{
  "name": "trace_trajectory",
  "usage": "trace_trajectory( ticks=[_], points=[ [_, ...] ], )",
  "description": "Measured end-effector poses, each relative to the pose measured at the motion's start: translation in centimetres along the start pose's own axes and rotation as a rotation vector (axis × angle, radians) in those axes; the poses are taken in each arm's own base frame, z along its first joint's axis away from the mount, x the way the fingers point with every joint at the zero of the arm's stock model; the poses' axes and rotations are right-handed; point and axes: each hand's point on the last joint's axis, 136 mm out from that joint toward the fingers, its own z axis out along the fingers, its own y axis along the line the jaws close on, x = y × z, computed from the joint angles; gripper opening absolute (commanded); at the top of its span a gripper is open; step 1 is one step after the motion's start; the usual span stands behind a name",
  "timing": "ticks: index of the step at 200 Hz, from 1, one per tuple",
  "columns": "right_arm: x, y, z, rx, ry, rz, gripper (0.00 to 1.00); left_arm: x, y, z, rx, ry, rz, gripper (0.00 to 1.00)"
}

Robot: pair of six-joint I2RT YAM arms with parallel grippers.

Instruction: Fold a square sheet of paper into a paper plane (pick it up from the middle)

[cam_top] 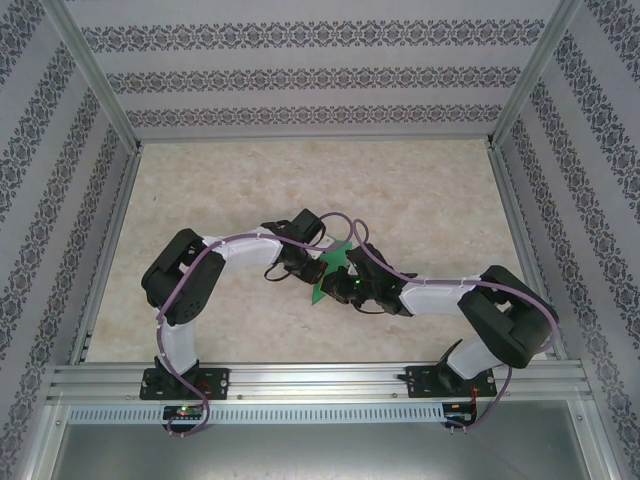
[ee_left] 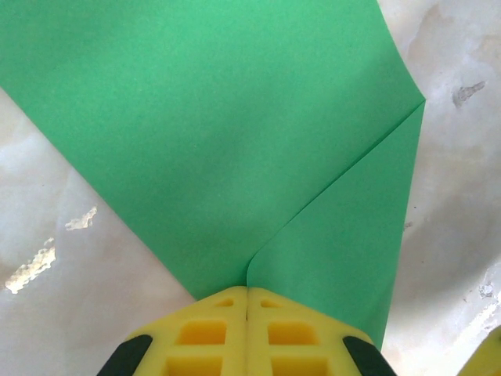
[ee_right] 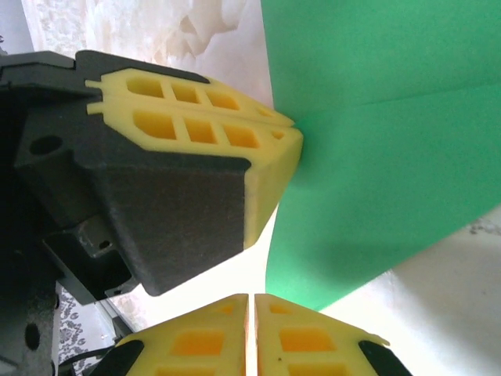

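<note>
The square sheet of paper [ee_left: 219, 141] is bright green and folded along a crease running to a sharp corner at the right. It lies on the table. My left gripper [ee_left: 247, 291] is shut on the paper where the crease ends. In the top view the paper [cam_top: 330, 268] sits between the left gripper [cam_top: 305, 262] and the right gripper [cam_top: 347, 287]. In the right wrist view the left gripper [ee_right: 293, 135] pinches the paper [ee_right: 376, 157] at its edge. My right gripper [ee_right: 251, 298] is slightly open just below the paper's lower corner, with nothing seen between its fingers.
The table [cam_top: 420, 200] is pale and marbled, walled by patterned panels at the back and both sides. An aluminium rail [cam_top: 320, 380] runs along the near edge. Both arms bend inward and meet at mid-table.
</note>
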Motion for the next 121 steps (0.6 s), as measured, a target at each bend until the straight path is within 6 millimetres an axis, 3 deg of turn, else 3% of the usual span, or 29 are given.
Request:
trace_trajectory(
  ticks=[53, 96, 121],
  points=[
    [0.2, -2.3, 2.2, 0.060, 0.031, 0.026, 0.10, 0.0, 0.0, 0.0, -0.001, 0.002, 0.000, 0.00],
    [0.1, -2.1, 2.3, 0.051, 0.031, 0.026, 0.12, 0.0, 0.1, 0.0, -0.004, 0.002, 0.000, 0.00],
    [0.2, -1.2, 1.3, 0.042, 0.015, 0.013, 0.12, 0.0, 0.1, 0.0, -0.004, 0.002, 0.002, 0.00]
  ],
)
